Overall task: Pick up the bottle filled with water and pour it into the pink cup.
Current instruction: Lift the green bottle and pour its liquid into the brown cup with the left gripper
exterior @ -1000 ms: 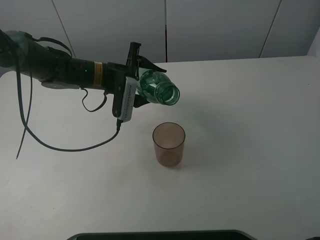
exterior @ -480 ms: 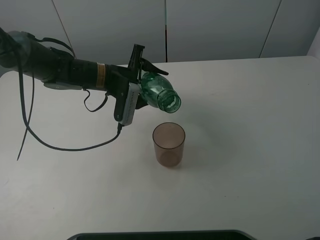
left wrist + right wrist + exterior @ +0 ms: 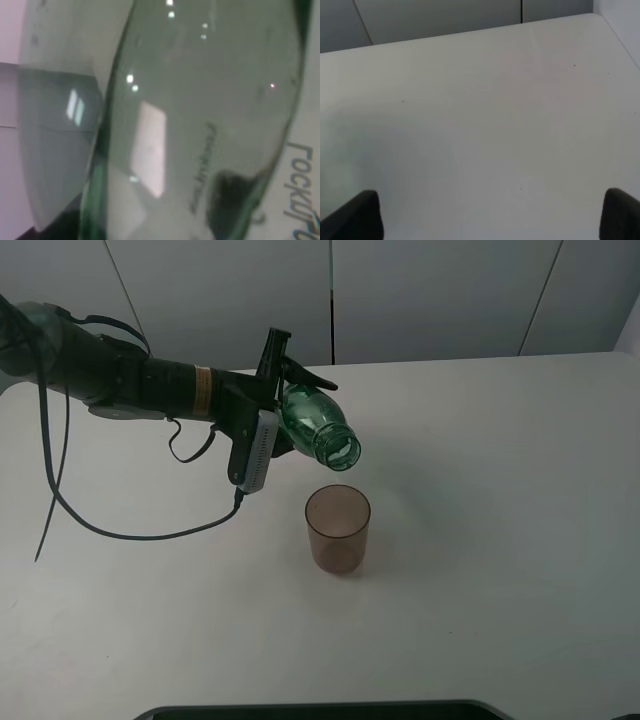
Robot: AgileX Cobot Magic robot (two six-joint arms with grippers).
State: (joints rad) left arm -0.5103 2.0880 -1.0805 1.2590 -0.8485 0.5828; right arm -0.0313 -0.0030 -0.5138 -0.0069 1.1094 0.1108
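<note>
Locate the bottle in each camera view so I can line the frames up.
Exterior high: bottle left of centre, tilted, mouth angled down toward the cup.
Left wrist: bottle fills most of the frame, close and blurred.
Right wrist: not in it.
Shared landmark: the white table, seen in exterior high and right wrist.

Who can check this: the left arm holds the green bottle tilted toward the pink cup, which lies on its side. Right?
No. The pink cup stands upright, as the exterior high view shows; the green bottle is tilted toward it.
</note>
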